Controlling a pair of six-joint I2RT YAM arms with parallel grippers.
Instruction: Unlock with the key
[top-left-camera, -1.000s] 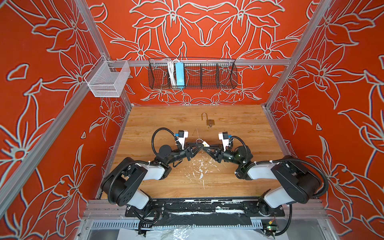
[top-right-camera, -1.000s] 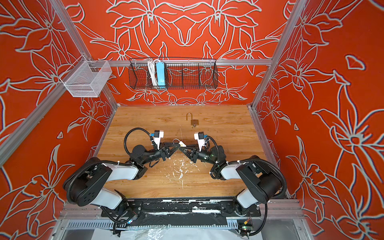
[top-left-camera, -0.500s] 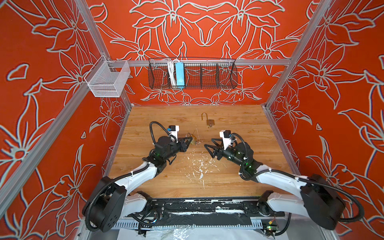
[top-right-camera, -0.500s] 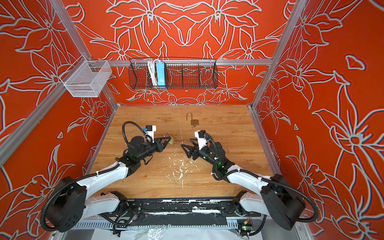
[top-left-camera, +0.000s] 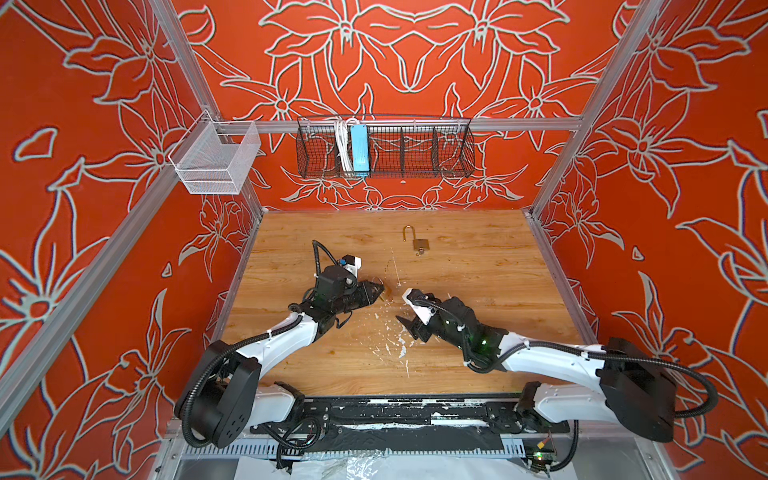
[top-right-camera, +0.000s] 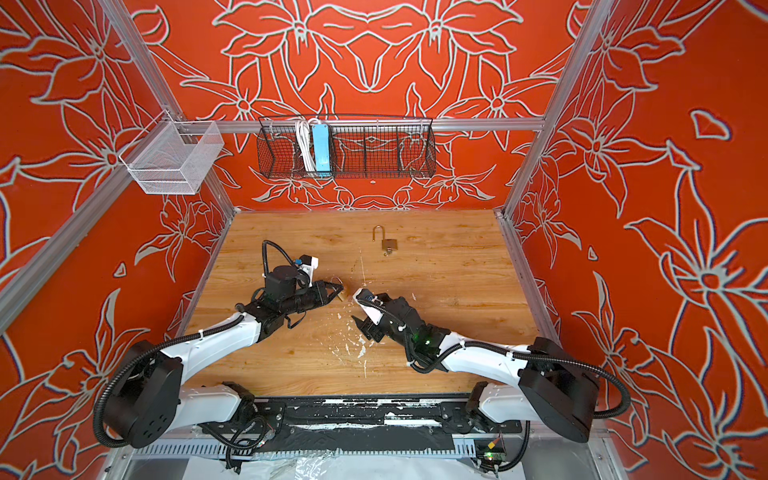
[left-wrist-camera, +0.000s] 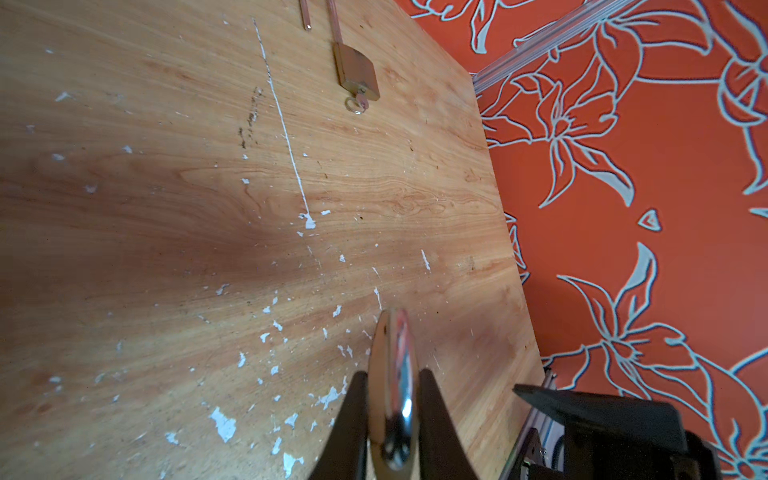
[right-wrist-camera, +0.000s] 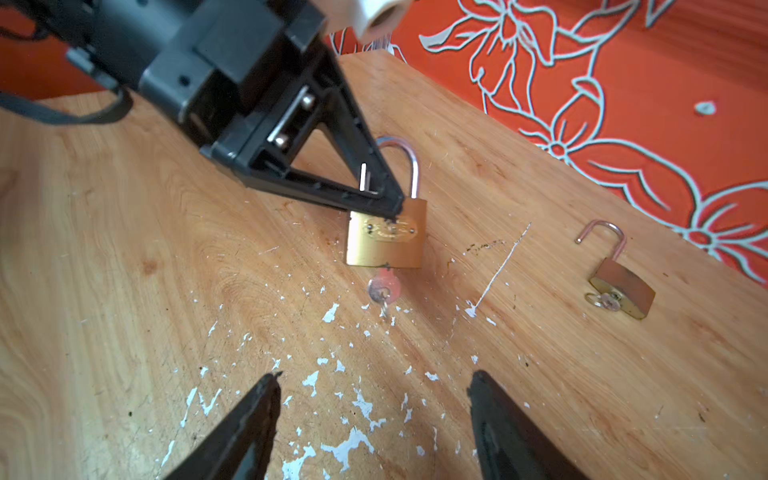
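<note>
Moving in toward the key (right-wrist-camera: 384, 289), the right arm (top-left-camera: 540, 357) now has its jaws wide apart (nothing between them). The left arm (top-left-camera: 282, 336) jaws stay clamped on the padlock (right-wrist-camera: 386, 245) over the tabletop (right-wrist-camera: 124, 291) middle; the key sticks out of its keyhole end, pointing toward the right jaws.

Near padlock (right-wrist-camera: 386, 245) touches left end effector (right-wrist-camera: 392, 205), right end effector (right-wrist-camera: 374, 380) to its right, far padlock (top-left-camera: 420, 245) behind on table (top-left-camera: 478, 270)
</note>
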